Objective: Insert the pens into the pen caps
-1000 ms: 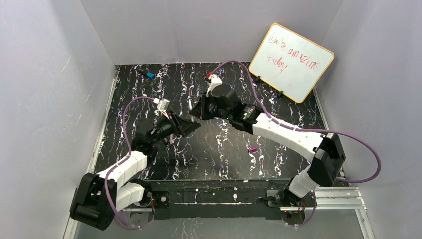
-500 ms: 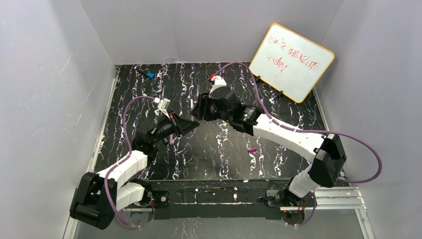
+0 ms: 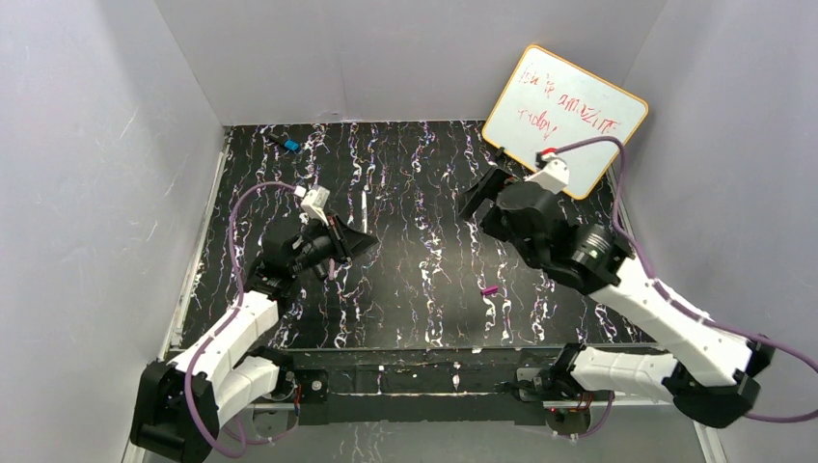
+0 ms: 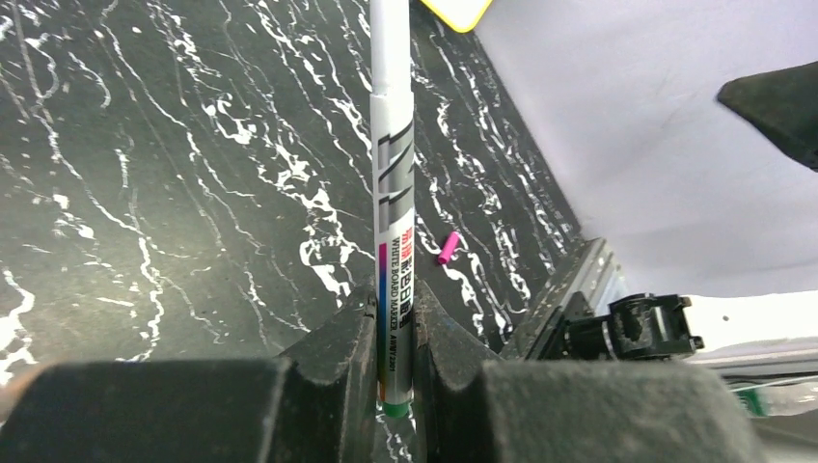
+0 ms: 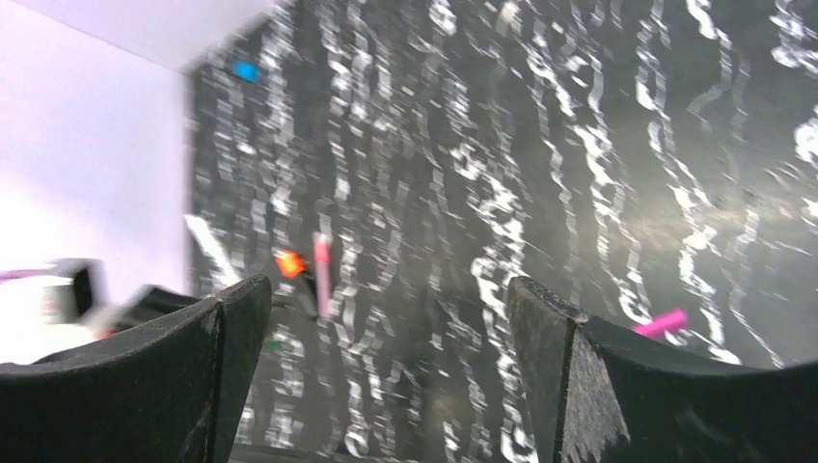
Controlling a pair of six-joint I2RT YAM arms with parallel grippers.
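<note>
My left gripper [image 4: 395, 340] is shut on the thin white pen [image 4: 393, 183] near its green end, and the pen sticks out forward over the mat. From above, that gripper [image 3: 353, 241] sits left of centre with the white pen [image 3: 364, 204] pointing away from the arms. My right gripper [image 3: 485, 190] hangs open and empty near the whiteboard, its fingers [image 5: 545, 352] spread wide. A magenta pen cap [image 3: 489, 289] lies on the mat in the near middle and also shows as a cap [image 4: 449, 247] in the left wrist view. The blurred right wrist view shows a pink pen [image 5: 321, 275] beside an orange tip [image 5: 289, 262].
A whiteboard [image 3: 564, 121] with red writing leans in the back right corner. A black marker with a blue end [image 3: 286, 144] lies at the back left. White walls close in the black marbled mat [image 3: 424, 318] on three sides.
The right gripper opened, let go of the white pen and swung back to the right toward the whiteboard. The left gripper shut on the pen and keeps it.
</note>
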